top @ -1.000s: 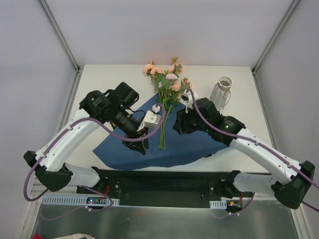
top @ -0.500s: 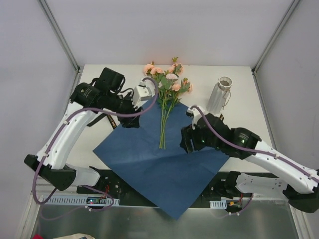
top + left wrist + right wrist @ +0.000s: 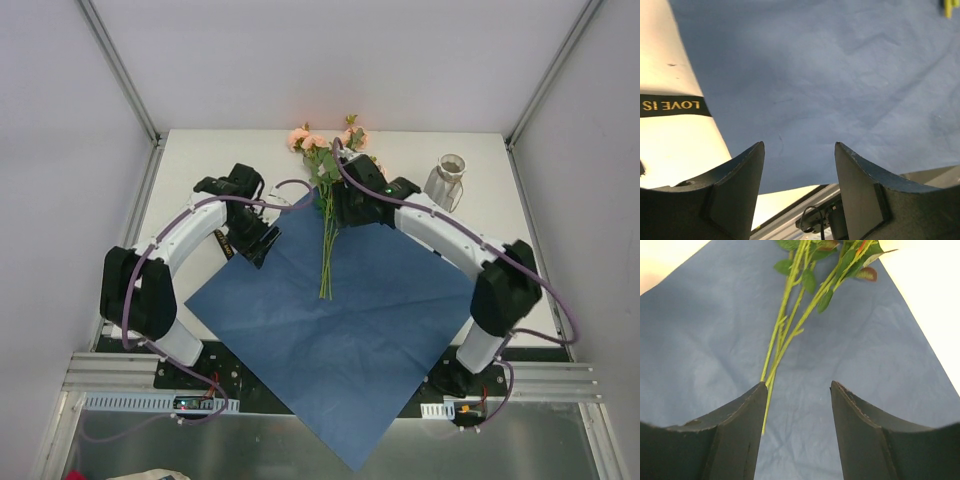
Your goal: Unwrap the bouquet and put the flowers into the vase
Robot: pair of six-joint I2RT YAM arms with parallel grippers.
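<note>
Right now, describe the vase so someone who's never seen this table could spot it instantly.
Start at the white table, then look toward its far right corner, beyond the blue paper sheet spread across the middle. There, on bare tabletop right of the peach-pink roses, is the vase: a small whitish translucent cylinder with a round open mouth, the only container in view.

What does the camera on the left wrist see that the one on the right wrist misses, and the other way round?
Only the left wrist view: a black ribbon with gold letters, lying on the pale table and running up to the paper's edge. Only the right wrist view: the flowers' leaves and upper stems, lying on the paper. Both: the blue paper spread flat, some bare table, and each camera's own tool, left tool and right tool, fingers apart with nothing between them.
</note>
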